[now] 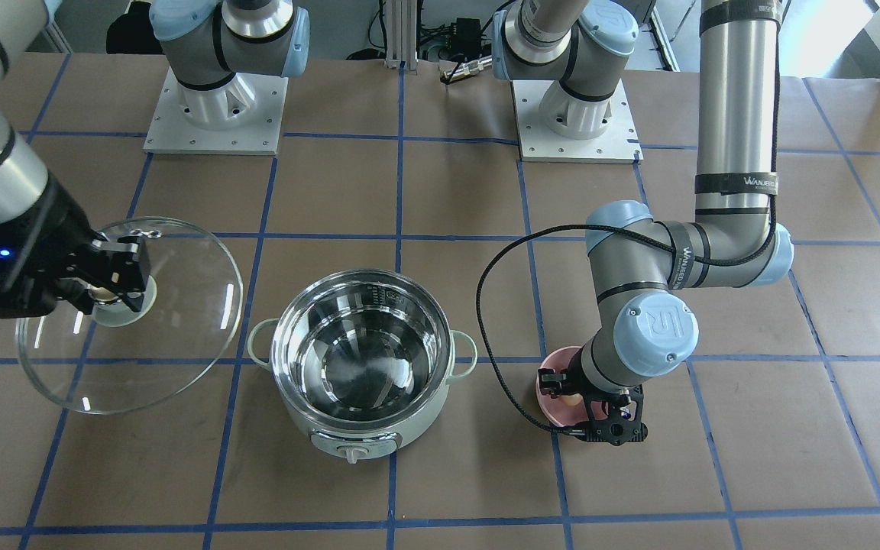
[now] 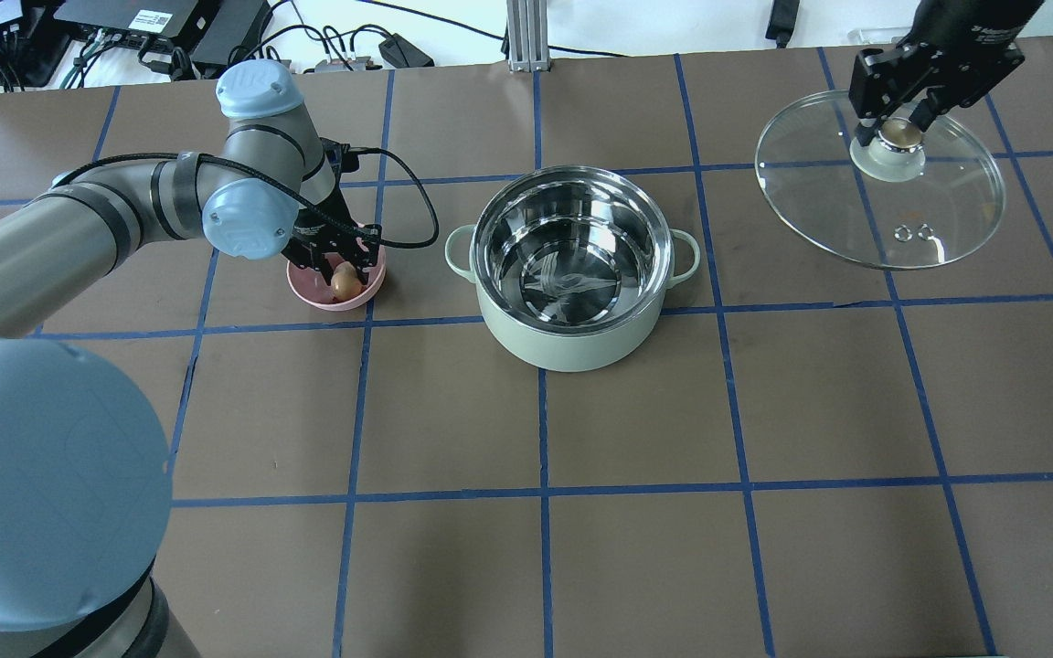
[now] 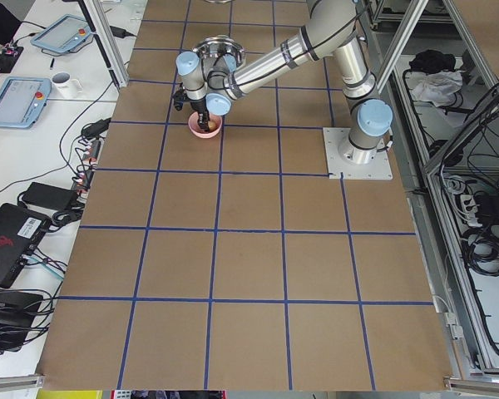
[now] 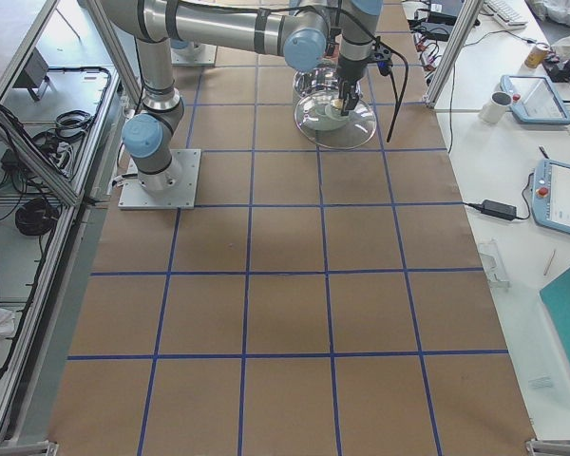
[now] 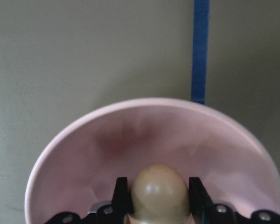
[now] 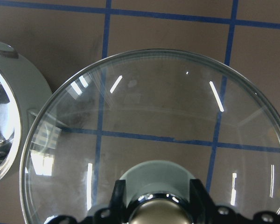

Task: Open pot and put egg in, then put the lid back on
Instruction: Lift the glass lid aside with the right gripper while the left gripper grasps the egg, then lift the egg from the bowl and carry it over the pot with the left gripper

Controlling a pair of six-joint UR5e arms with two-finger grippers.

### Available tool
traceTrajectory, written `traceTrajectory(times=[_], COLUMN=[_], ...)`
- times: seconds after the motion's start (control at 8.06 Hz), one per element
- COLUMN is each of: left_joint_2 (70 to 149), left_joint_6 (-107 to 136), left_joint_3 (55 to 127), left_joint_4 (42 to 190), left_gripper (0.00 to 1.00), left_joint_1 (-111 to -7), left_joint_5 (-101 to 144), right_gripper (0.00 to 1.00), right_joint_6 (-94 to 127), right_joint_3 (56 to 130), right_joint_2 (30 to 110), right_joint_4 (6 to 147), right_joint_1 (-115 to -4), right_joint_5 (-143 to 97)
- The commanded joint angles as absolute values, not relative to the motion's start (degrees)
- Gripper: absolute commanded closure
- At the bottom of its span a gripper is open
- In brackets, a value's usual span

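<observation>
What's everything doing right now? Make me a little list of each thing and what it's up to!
pot: open, steel inside empty
lid: off the pot, on the robot's right side
right gripper: shut on the lid's knob
egg: in the pink bowl, on the robot's left side of the pot
left gripper: down in the bowl, shut on the egg
egg in pot: not yet

A: Pot (image 2: pixel 572 343)?
B: Mint green, upright, uncovered, shiny steel inside showing.
A: Egg (image 2: pixel 344 281)?
B: Light brown, lying in pink bowl (image 2: pixel 371 294), near pot on robot's left.
A: Lid (image 2: pixel 819 201)?
B: Clear glass, off, level, apart from pot on robot's right.
</observation>
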State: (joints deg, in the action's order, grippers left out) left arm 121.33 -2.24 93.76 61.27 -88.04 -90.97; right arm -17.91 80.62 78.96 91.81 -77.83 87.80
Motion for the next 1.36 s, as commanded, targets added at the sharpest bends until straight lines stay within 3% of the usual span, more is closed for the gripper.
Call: traceTrajectory(times=[0.0,0.25,0.62,1.24], left_joint_2=[120.16,117.27,108.92,109.07], left_joint_6=[-2.37,-1.50,-0.44,22.46], left_joint_3=[92.91,92.81,92.81,92.02], left_joint_4=[61.43,61.87,63.63,59.77], left_gripper=[0.67,0.80,0.81,0.84], left_joint_1=[-87.19,-87.19,-88.15,-105.88], left_joint_5=[-90.97,-91.23,-86.53,-82.27], right_gripper=[1.00,1.00,1.00,1.00], right_joint_6=[-22.85,-23.11,-22.94,-25.14], right_joint_3=[81.56,82.18,83.32,83.32], right_joint_2=[79.80,79.89,79.89,79.80], right_joint_4=[90.97,91.05,91.23,91.58], right_joint_1=[-74.53,-74.36,-74.36,-74.36], right_joint_5=[88.07,87.54,87.28,87.89])
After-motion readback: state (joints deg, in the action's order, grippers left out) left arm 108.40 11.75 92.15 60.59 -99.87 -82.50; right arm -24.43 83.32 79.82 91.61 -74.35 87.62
